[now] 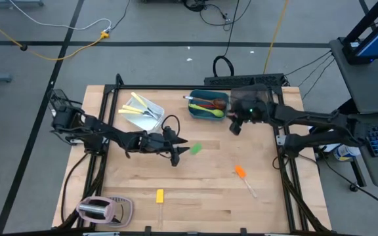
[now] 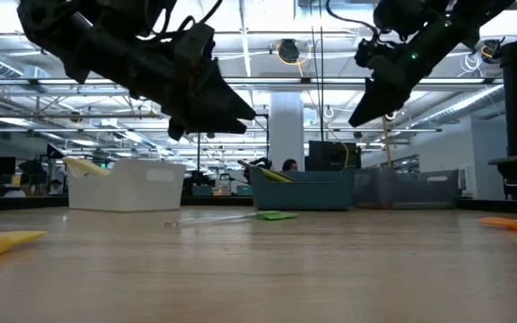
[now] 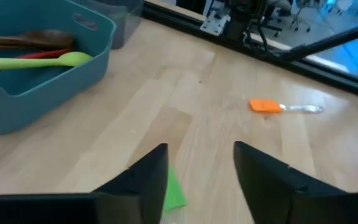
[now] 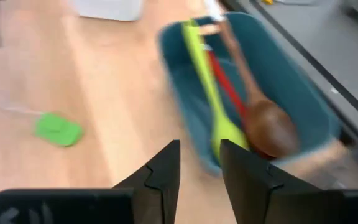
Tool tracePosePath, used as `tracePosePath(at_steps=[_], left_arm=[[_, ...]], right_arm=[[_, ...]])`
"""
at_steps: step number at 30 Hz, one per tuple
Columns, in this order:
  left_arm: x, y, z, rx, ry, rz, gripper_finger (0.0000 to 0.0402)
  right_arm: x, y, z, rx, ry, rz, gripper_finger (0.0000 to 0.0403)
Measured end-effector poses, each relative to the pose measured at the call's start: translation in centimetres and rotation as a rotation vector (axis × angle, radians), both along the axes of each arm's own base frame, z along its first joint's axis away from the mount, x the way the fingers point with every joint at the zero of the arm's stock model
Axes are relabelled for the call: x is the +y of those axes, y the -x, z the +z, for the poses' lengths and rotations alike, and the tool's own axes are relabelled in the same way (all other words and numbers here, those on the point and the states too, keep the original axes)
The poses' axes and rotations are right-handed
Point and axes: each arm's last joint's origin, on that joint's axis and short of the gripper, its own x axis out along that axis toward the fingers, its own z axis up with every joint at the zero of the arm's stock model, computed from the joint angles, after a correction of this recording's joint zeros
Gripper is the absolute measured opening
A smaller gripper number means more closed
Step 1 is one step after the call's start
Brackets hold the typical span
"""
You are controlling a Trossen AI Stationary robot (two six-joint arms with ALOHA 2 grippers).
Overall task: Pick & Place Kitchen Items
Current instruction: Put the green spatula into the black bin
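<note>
A green spatula (image 1: 195, 149) with a clear handle lies flat on the wooden table, mid-table. My left gripper (image 1: 178, 156) hangs open well above the table beside it, and the green blade (image 3: 175, 193) shows past one finger. My right gripper (image 1: 235, 127) hovers open and clear of everything, above the near edge of the teal tub (image 1: 195, 110). Inside that tub lie a green spoon (image 4: 213, 106), a red spoon (image 4: 227, 87) and a wooden spoon (image 4: 266, 121). An orange spatula (image 1: 241, 172) and a yellow spatula (image 1: 159, 195) lie on the table nearer the front.
A white tub (image 1: 155, 105) holding yellow-handled knives (image 1: 136, 106) stands left of the teal tub. A smoky-grey tub (image 1: 258, 97) sits at the back right. A pinkish toaster (image 1: 97, 208) occupies the front left corner. Bare wood lies between the green and orange spatulas.
</note>
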Motion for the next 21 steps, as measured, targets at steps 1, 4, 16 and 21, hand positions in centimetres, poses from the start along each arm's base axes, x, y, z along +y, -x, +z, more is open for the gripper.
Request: tracePosePath(at_steps=[1, 4, 16, 21], left_arm=[[0.1, -0.2, -0.1, -0.009, 0.007, 0.007, 0.02], [0.6, -1.3, -0.5, -0.007, 0.026, 0.03, 0.0234], [0.6, -8.3, -2.3, 0.419, -0.024, 0.004, 0.0235], [1.1, -9.7, -4.2, 0.479, -0.019, 0.017, 0.0232]], right_arm=[[0.4, -0.3, 0.0, -0.007, -0.003, 0.019, 0.0105], [1.4, -1.3, 0.0, -0.054, -0.001, 0.063, 0.0106], [2.5, -2.8, -0.5, -0.078, 0.007, 0.125, 0.0105], [2.5, -2.8, -0.7, -0.065, 0.003, 0.126, 0.0105]])
